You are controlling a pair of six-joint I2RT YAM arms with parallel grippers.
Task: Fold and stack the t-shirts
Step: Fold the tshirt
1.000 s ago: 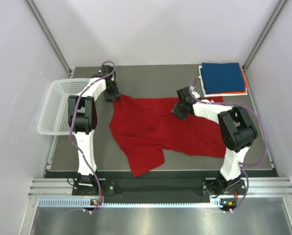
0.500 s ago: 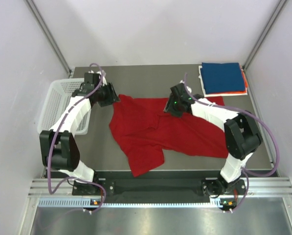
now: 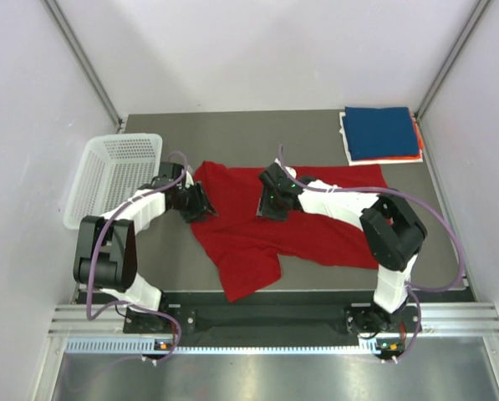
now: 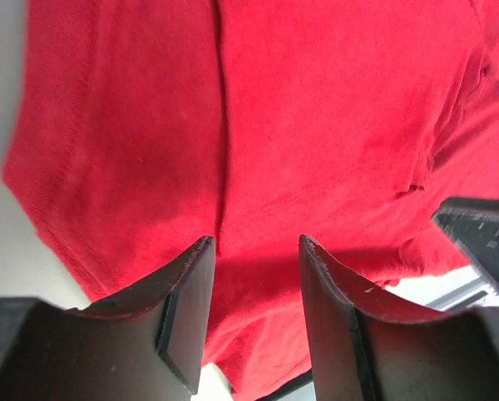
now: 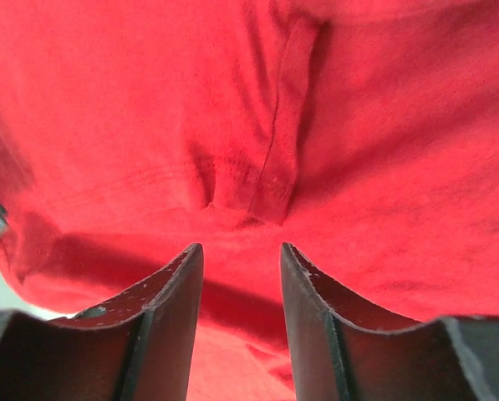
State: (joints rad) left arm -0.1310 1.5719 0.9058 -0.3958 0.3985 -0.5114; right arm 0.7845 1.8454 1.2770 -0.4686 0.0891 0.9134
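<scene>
A large bright red t-shirt [image 3: 316, 230] lies crumpled across the middle of the table. It fills the left wrist view [image 4: 316, 125] and the right wrist view [image 5: 383, 167]. My left gripper [image 3: 204, 203] is open and low over the shirt's left edge, with red cloth between its jaws. My right gripper [image 3: 268, 200] is open over the shirt's upper middle, above a seam fold. A folded dark blue shirt [image 3: 381, 132] tops a stack at the back right, with orange [image 3: 418, 149] and white layers under it.
A white mesh basket [image 3: 107, 175] stands at the table's left edge, close to the left arm. The grey table [image 3: 249, 134] ends at a black front edge. Walls close in on both sides.
Both grippers moved toward the front and inward over the red shirt. The left gripper came from the back left corner of the shirt to its left edge. The shirt's top edge stayed where it was.
</scene>
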